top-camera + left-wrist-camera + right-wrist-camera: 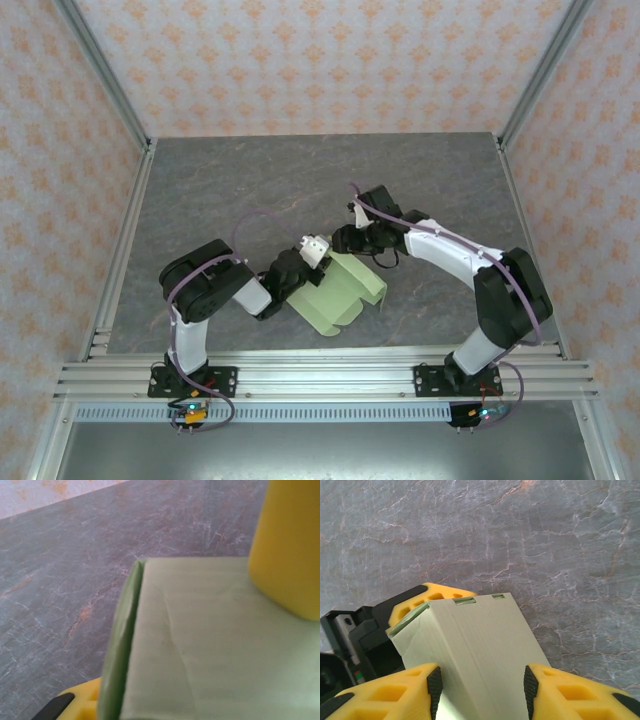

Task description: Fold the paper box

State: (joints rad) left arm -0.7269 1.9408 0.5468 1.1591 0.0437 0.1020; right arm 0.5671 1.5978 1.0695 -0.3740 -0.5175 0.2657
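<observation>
Right tool (481, 682) is part open above paper box (470, 640) on worktop (560, 540); left tool (182, 630) is straddling its edge, grip indeterminate.

Paper box (338, 290): pale light-green thin card, partly folded, with its panels raised at angles rather than lying flat. It sits near the centre of the grey table (250, 180), toward the near edge. Notched tabs run along its right side. One side wall is turned up along a crease, and there are two small slots at the far edge.
</observation>
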